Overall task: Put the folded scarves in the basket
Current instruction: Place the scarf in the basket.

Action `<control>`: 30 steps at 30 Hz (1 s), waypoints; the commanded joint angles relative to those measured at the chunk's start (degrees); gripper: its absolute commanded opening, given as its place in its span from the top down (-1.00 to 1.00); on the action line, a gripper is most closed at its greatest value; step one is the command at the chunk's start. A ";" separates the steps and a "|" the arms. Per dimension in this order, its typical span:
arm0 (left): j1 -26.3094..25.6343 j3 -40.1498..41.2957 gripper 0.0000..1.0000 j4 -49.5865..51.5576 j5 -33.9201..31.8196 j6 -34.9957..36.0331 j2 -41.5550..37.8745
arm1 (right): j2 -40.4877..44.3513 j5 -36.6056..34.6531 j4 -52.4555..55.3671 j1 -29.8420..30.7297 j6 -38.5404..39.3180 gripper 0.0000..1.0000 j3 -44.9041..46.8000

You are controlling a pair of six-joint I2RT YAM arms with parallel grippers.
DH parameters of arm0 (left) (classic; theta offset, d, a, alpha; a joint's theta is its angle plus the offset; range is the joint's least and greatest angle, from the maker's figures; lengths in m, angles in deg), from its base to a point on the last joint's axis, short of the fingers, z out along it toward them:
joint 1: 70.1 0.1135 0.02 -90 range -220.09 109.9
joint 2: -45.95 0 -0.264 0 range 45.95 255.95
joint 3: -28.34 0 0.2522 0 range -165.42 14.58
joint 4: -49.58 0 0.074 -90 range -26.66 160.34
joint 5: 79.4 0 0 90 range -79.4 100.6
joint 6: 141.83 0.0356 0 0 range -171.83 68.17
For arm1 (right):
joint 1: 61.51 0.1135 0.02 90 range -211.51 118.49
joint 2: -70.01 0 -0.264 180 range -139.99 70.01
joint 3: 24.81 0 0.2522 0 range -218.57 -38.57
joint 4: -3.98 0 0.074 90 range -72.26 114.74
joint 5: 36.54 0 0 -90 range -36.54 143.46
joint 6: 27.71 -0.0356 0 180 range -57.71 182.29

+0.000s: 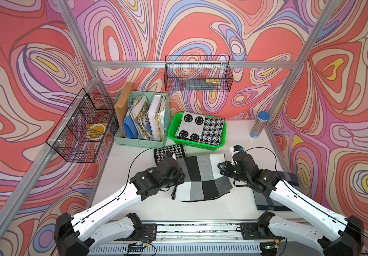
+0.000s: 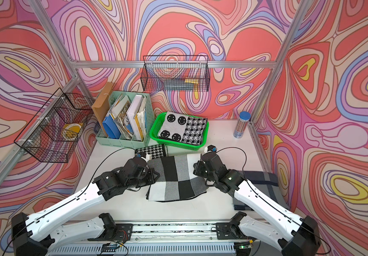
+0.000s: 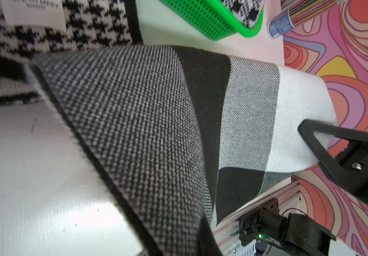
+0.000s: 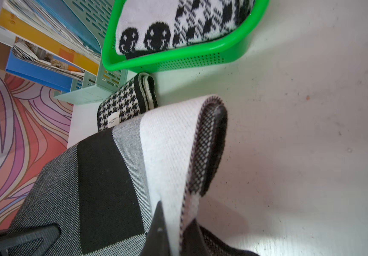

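The left tool [image 1: 180, 175] and right tool [image 1: 220, 165] each pinch a side edge of the checked scarf [image 1: 203, 177] (grey, black, white blocks). It sags between them over the table [image 1: 245, 141], near the green basket [image 1: 172, 130] but outside it.

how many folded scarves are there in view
4: a smiley scarf in the green basket, a houndstooth one beside the file rack, a block-patterned one mid-table, a dark plaid one under the right arm. Others may lie hidden beneath.

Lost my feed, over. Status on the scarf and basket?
Left gripper and right gripper shut on colour-block scarf, far edge lifted. Basket already holds smiley scarf. Houndstooth scarf lies near basket's front.
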 commanded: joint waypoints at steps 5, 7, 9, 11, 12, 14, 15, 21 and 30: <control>8.36 -19.43 1.00 -2.92 3.64 13.56 15.08 | -9.77 -4.42 -1.71 -5.54 7.19 1.00 -12.20; 11.06 -23.97 1.00 -3.84 6.58 14.57 19.73 | -12.62 -0.75 -3.77 -9.59 7.97 1.00 -14.47; 13.37 -29.25 1.00 -4.32 9.30 15.88 24.90 | -16.27 2.21 -6.21 -13.15 8.62 1.00 -17.05; 14.84 -34.94 1.00 -3.55 10.65 17.27 29.97 | -20.03 3.44 -7.52 -15.29 9.99 1.00 -20.26; 15.53 -37.98 1.00 -3.02 11.19 17.95 32.51 | -22.23 3.73 -7.80 -16.08 10.51 1.00 -22.29; 16.76 -42.97 1.00 -2.43 12.13 18.96 36.92 | -26.09 5.29 -8.07 -17.72 11.06 1.00 -25.99; 17.34 -45.20 1.00 -2.12 12.75 19.34 38.97 | -28.19 5.71 -8.27 -18.34 11.30 1.00 -27.78; 20.41 -50.89 1.00 -4.15 15.60 19.97 45.23 | -35.56 7.72 -11.40 -21.08 11.29 1.00 -31.95; 23.63 -63.20 1.00 -3.66 18.88 21.39 54.51 | -40.91 9.75 -16.82 -23.95 10.60 1.00 -35.78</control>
